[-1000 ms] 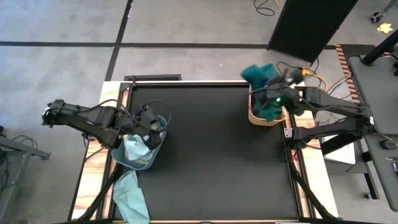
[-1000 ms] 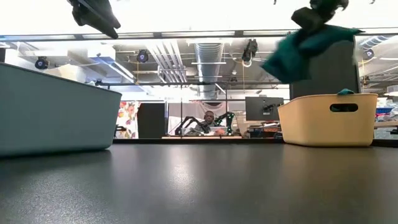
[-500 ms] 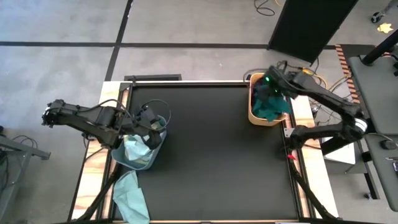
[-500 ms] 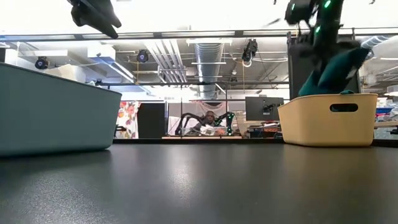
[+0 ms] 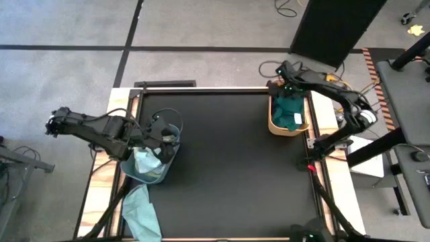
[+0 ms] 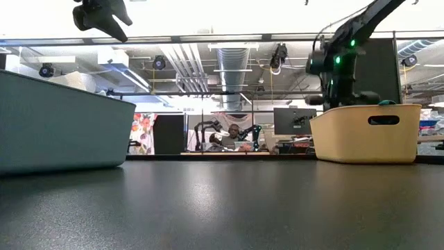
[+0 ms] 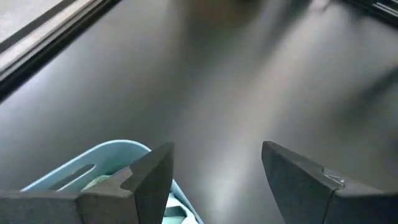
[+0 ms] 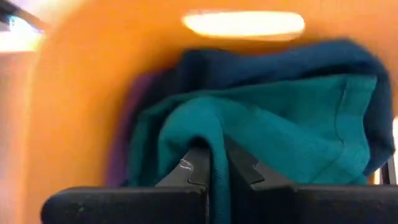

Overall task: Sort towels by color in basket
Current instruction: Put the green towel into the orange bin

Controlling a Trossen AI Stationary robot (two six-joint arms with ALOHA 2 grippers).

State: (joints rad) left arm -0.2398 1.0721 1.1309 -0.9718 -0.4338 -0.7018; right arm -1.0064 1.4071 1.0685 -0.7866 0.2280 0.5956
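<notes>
The dark teal towel (image 5: 290,113) lies bunched in the yellow basket (image 5: 272,124) at the table's far right, over a navy towel (image 8: 280,62) and a purple towel (image 8: 132,124). My right gripper (image 8: 216,163) reaches down into that basket's far end (image 5: 287,93), shut on the teal towel. Light mint towels (image 5: 144,161) fill the pale blue basket (image 5: 168,171) at the left. Another mint towel (image 5: 139,210) hangs over the table's near edge. My left gripper (image 7: 214,165) is open above the blue basket's right rim (image 5: 169,136). My right gripper pinches a raised fold of the dark teal towel (image 8: 211,134) between its two fingers, coming from above and pointing down into the yellow basket. The rest of the towel rests slack on the navy and purple towels in the basket.
The black table top (image 5: 222,161) between the two baskets is bare. The yellow basket's wall (image 6: 364,132) hides my right gripper's fingers in the low view. Wooden table margins and cables (image 5: 336,81) lie beside the yellow basket.
My right gripper has swung the dark teal towel from above and beyond the yellow basket's far-left corner over the basket, turned, and gone down into it. The towel, hanging clear before, now lies inside the basket, still held.
</notes>
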